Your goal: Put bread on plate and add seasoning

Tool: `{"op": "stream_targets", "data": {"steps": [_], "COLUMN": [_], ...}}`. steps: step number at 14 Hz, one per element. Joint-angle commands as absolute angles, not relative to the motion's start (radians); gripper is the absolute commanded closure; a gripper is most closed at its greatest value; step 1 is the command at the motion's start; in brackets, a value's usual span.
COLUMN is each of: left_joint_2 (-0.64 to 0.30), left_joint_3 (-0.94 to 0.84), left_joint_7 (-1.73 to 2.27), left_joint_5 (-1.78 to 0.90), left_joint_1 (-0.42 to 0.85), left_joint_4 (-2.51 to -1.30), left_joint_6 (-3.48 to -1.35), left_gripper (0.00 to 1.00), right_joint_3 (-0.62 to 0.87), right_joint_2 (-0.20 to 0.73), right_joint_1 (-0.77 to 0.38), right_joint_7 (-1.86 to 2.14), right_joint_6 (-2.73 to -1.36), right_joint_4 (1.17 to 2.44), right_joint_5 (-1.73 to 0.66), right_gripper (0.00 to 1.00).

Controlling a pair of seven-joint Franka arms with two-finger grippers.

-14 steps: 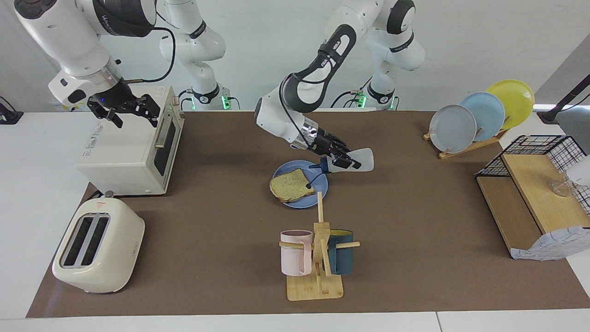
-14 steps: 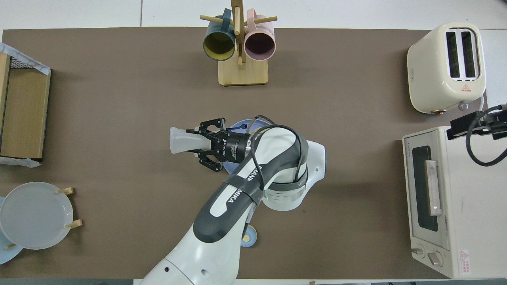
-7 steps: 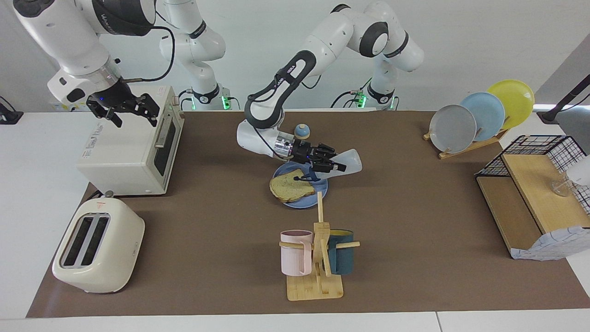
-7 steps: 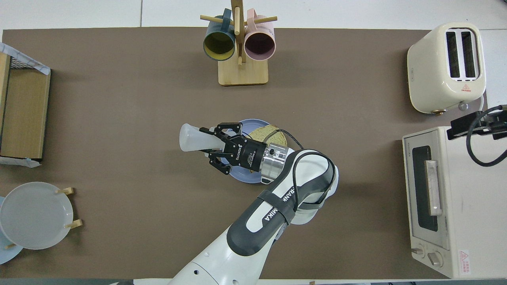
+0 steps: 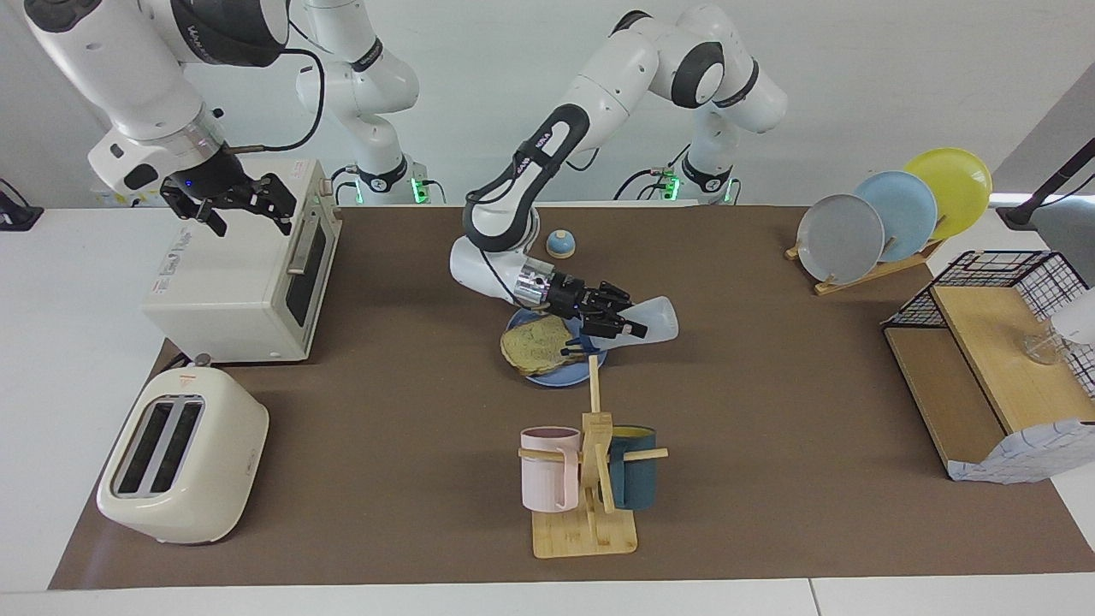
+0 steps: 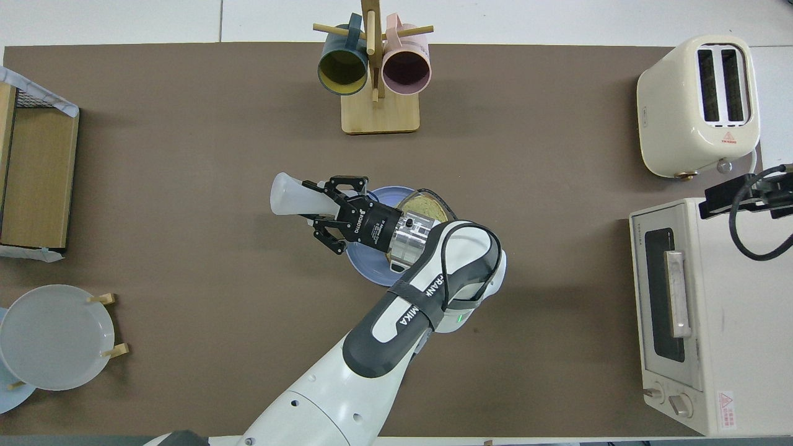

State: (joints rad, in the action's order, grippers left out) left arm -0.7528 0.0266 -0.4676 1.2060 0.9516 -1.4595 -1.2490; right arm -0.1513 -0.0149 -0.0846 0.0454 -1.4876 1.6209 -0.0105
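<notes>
Left pincer (image 5: 629, 327) gripping seasoning (image 5: 657, 309) over plate (image 5: 560, 377), mug rack (image 5: 590, 479) near, right pincer (image 5: 248, 210) open over oven (image 5: 239, 287).

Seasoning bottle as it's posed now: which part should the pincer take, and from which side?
Take the seasoning bottle at its narrower cap end, where the left pincer is shut on it now, approaching from above the plate. It is tipped almost flat over the plate's edge beside the bread, cap toward the bread; the translucent body flares toward its base, a wider span to close on. The right pincer waits open over the toaster oven.

Tan toast slice (image 5: 536, 344) flat on blue plate (image 5: 556, 376); white seasoning bottle (image 5: 652, 318) tipped almost flat over the plate's edge.
</notes>
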Motion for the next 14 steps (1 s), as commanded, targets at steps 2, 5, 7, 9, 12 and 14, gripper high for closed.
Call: {"op": "stream_targets", "data": {"steps": [2, 5, 7, 9, 12, 14], "left_joint_2": [-0.744, -0.741, -0.742, -0.742, -0.747, -0.75], "left_joint_3": [0.026, 0.025, 0.026, 0.028, 0.031, 0.031], "left_joint_7": [-0.476, -0.476, -0.476, -0.474, -0.474, -0.474], "left_joint_5": [1.21, 1.168, 1.163, 1.175, 1.209, 1.235], "left_joint_1": [0.969, 1.031, 1.046, 1.028, 0.948, 0.91], "left_joint_4": [-1.459, -1.456, -1.444, -1.445, -1.448, -1.448], "left_joint_6": [-1.25, -1.229, -1.23, -1.247, -1.291, -1.296], "left_gripper": [1.0, 1.0, 1.0, 1.0, 1.0, 1.0], "right_joint_3": [-0.143, -0.143, -0.143, -0.143, -0.143, -0.143], "right_joint_2": [-0.026, -0.026, -0.026, -0.026, -0.026, -0.026], "right_joint_1": [-0.071, -0.071, -0.071, -0.071, -0.071, -0.071], "right_joint_7": [0.06, 0.06, 0.06, 0.06, 0.06, 0.06], "right_joint_6": [-1.491, -1.491, -1.491, -1.491, -1.491, -1.491], "right_joint_4": [1.629, 1.629, 1.629, 1.629, 1.629, 1.629], "right_joint_5": [-0.005, -0.005, -0.005, -0.005, -0.005, -0.005], "right_gripper": [0.0, 0.0, 0.0, 0.0, 0.0, 0.0]}}
